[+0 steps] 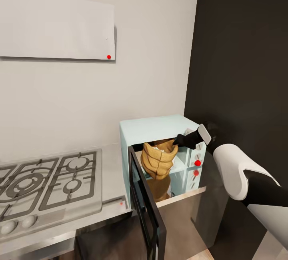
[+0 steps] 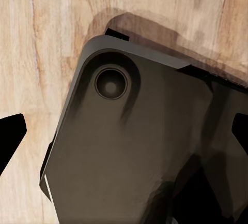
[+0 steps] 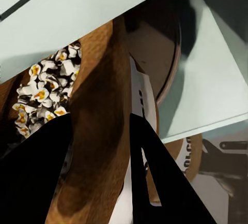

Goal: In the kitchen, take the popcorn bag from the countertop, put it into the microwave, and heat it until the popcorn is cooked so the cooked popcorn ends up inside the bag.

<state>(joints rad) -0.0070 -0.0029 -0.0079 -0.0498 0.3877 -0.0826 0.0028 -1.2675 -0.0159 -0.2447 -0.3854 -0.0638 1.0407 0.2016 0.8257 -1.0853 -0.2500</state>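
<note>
A: Fingers (image 3: 36, 177), right gripper (image 3: 101, 169): two black tips clamped on the rolled rim of the popcorn bag (image 3: 103, 120), one tip either side of the brown paper wall.
B: Noted. Contents of bag?
A: Popcorn (image 3: 44, 92), white with yellow centres, heaped inside the open mouth.
B: Location of bag?
A: Inside the microwave (image 1: 154, 129), upright in the open cavity, lower body reaching down toward the cavity floor; orange-brown, creased. Right gripper (image 1: 176, 141) entered from the panel side, touching the bag's top edge.
B: Microwave, position and condition?
A: At the right end of the countertop (image 1: 114, 172), against the white wall and just beside the black cabinet (image 1: 240, 72). Door (image 1: 146, 208) swung wide open, projecting past the countertop's front edge. White panel with red-marked knobs (image 1: 197, 163) at its right.
B: Other items on the countertop?
A: Steel gas hob (image 1: 44, 184) with grey grates, toward the left end. White hood (image 1: 56, 24) on the wall above.
B: Left gripper?
A: Fingers (image 2: 10, 138) black, well apart, nothing between them; dark robot base (image 2: 139, 146) and wooden floor (image 2: 57, 32) below.
</note>
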